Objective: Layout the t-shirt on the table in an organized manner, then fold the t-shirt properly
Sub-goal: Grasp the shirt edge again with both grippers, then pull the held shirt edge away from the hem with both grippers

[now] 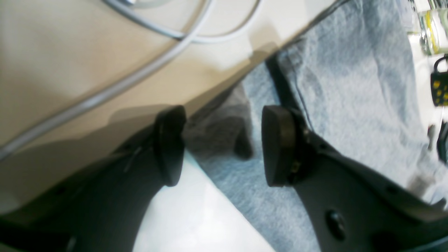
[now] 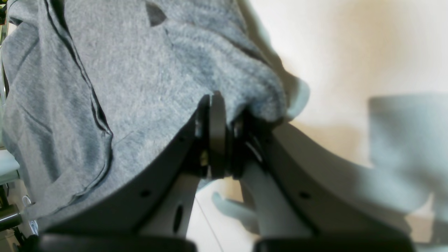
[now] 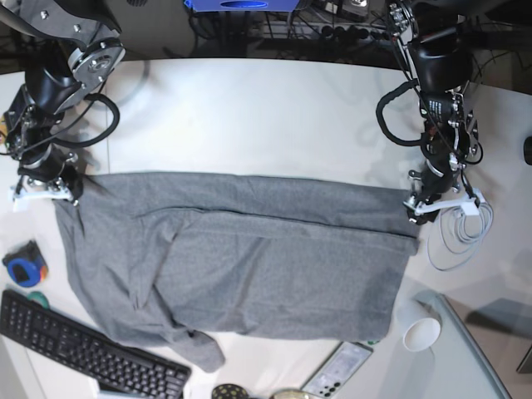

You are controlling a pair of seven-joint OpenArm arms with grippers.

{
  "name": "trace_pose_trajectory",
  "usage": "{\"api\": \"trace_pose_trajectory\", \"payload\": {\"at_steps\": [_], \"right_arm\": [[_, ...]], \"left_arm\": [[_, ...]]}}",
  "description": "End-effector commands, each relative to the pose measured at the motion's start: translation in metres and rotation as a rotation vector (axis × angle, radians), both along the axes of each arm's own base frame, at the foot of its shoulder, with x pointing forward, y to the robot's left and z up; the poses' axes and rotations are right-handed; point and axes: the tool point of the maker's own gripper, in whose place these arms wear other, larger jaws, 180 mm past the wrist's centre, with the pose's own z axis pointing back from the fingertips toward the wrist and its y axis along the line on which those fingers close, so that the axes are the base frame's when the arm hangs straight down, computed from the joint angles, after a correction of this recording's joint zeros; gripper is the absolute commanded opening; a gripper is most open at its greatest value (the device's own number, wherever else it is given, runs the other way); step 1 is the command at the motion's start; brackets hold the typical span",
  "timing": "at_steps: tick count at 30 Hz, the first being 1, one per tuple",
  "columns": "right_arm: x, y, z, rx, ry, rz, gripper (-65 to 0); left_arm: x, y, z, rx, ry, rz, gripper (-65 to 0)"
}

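Right pincer: I've got it clenched on a bunched corner of the t-shirt; in my right wrist view the pads are pressed together with grey knit pinched between them.
Right pincer in the base view: sits at the shirt's upper corner on that view's left, low against the table.
Left pincer: jaws stand apart, one pad on either side of the shirt's edge; cloth lies in the gap, but I see a clear space between the pads and no pinch, so nothing gripped.
Left pincer in the base view: right at the shirt's upper corner on that view's right.
T-shirt position: spread wide across the middle of the table, top edge stretched fairly straight between my two pincers, a long crease running across it; the lower part sags toward the near side and a flap trails off at the bottom.
Cable: a pale coil lying on the table just beside the left pincer.
Keyboard: black, near edge, close to the shirt's lower corner.
Cup: white, on its side, just off the shirt's lower right corner.
Phone: lying flat just below the shirt's hem.
Tape roll: blue, just beside the shirt's left edge.
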Motion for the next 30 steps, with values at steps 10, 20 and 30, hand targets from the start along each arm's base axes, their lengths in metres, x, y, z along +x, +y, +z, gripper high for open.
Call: {"api": "trace_pose_trajectory", "payload": {"at_steps": [10,20,30], "right_arm": [[0.008,-0.018,0.013,-0.039,-0.025,-0.003,-65.0],[0.006,-0.043,0.040,-0.114,-0.013,0.023,-65.0],[-0.035,-0.049,0.036,-0.121,0.132,0.089,-65.0]], "left_arm": [[-0.003,-0.023,-0.017,-0.047,0.089,-0.056,-54.6],[0.016,-0.028,0.030,-0.033,0.027,-0.162,-65.0],[0.002,-0.033,0.054,-0.011,0.024,-0.244,-65.0]]}}
